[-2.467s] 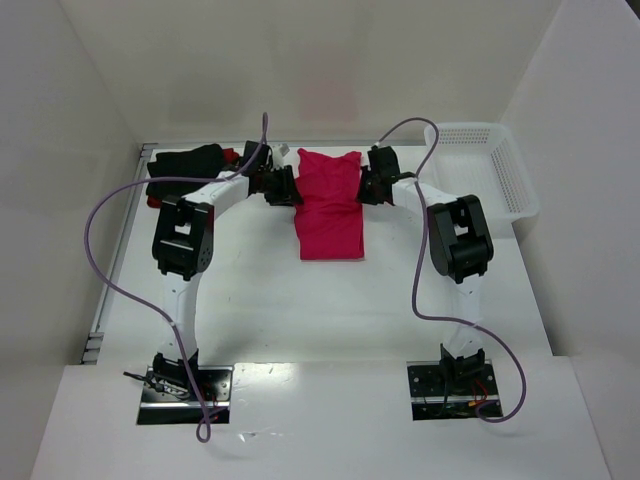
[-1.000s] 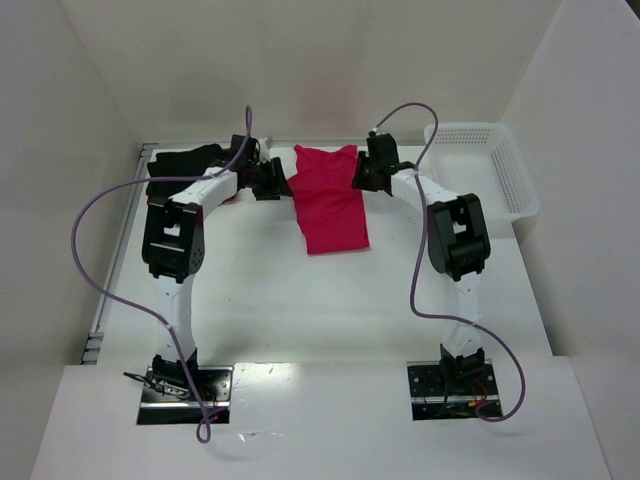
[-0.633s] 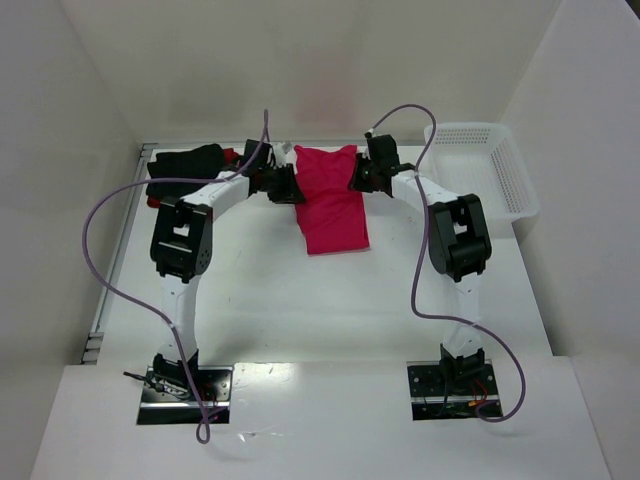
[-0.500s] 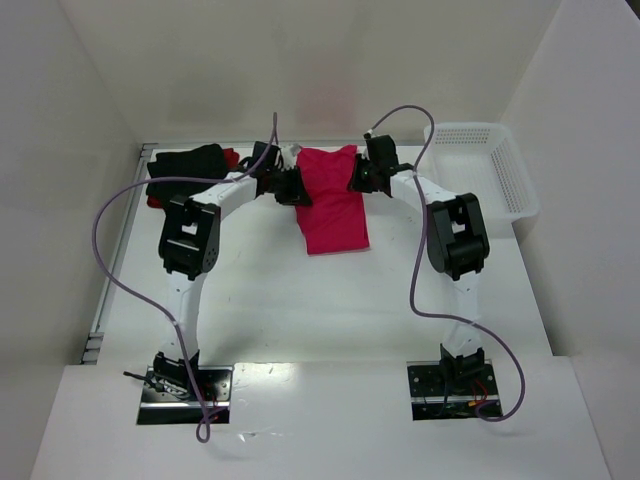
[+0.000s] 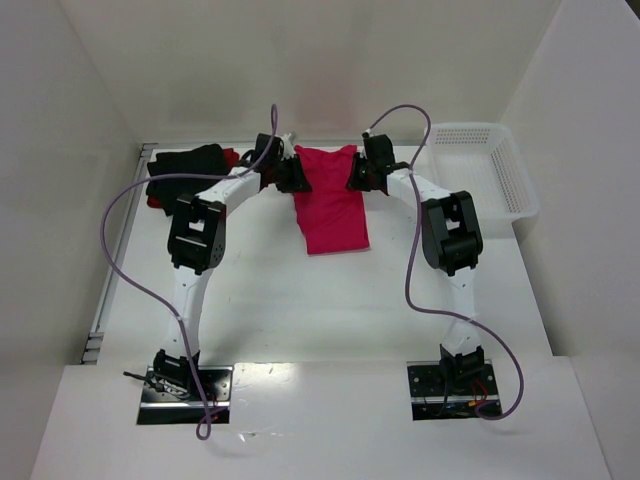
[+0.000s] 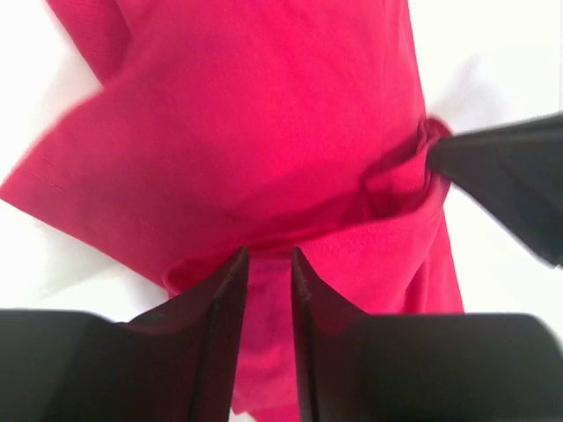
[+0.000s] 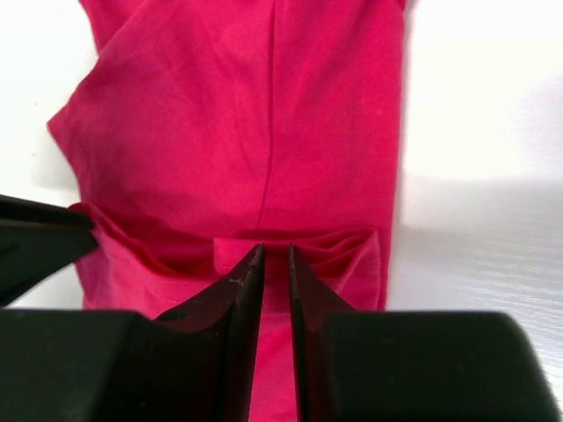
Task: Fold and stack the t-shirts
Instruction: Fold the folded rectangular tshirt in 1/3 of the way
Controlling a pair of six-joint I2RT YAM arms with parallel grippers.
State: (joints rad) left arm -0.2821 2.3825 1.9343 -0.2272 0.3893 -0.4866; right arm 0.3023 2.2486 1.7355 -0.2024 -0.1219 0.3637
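The soft crimson-pink t-shirt (image 5: 332, 205), a long folded rectangle, puckers at its 12 o'clock end, where left gripper (image 6: 268, 257) and right gripper (image 7: 275, 251), jaws narrow, each hover over it.

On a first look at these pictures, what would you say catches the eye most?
The crimson-pink t-shirt, a narrow folded strip at far centre, glows against the white table. The left pincer and right pincer reach over its far end from either side. A black t-shirt lies bundled in the far left corner.
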